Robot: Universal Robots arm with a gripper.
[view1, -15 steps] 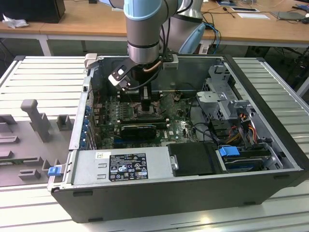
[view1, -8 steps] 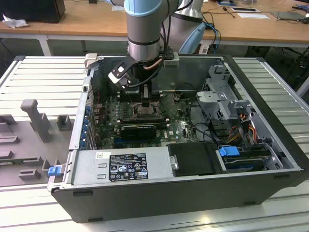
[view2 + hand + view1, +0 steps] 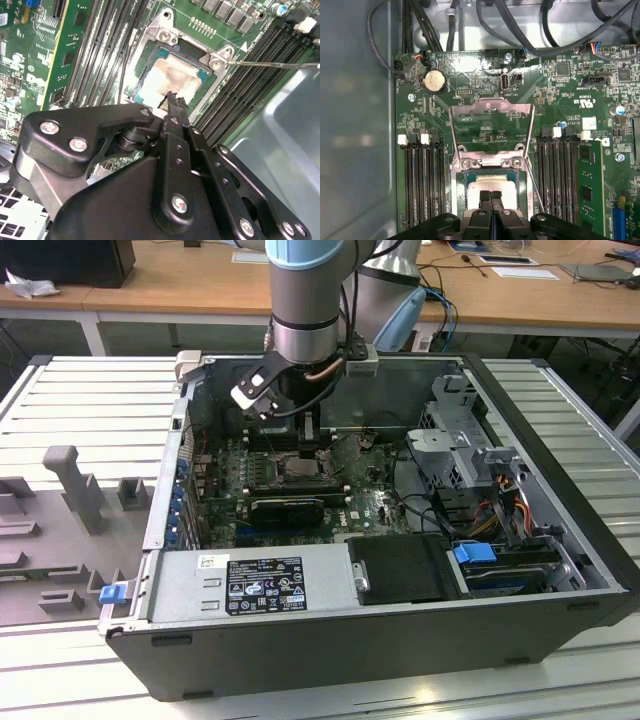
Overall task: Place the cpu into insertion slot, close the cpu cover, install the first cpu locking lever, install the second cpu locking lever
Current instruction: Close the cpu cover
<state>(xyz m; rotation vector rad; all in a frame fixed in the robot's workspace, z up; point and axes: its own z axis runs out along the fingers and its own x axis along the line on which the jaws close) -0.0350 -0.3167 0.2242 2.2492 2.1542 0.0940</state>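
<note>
The cpu (image 3: 481, 184) lies flat in the insertion slot (image 3: 490, 161), its pale metal top smeared with residue, and is seen again in the second wrist view as cpu (image 3: 172, 75) inside the slot's silver surround (image 3: 167, 32). The cpu cover (image 3: 492, 106) stands swung up and open behind the slot, a thin silver frame with a large window. My gripper (image 3: 491, 194) hangs just over the chip's near edge, fingers shut together with nothing between them (image 3: 172, 97). A thin wire lever (image 3: 270, 64) sticks out beside the slot. In the exterior view the gripper (image 3: 310, 440) reaches down into the computer case.
Long black memory slots (image 3: 422, 185) flank the socket on both sides. A black graphics card (image 3: 285, 508) lies in front of it, the power supply (image 3: 250, 585) nearer still. A drive cage (image 3: 465, 455) and cables (image 3: 520, 25) crowd the exterior view's right. The case wall (image 3: 355, 125) stands close.
</note>
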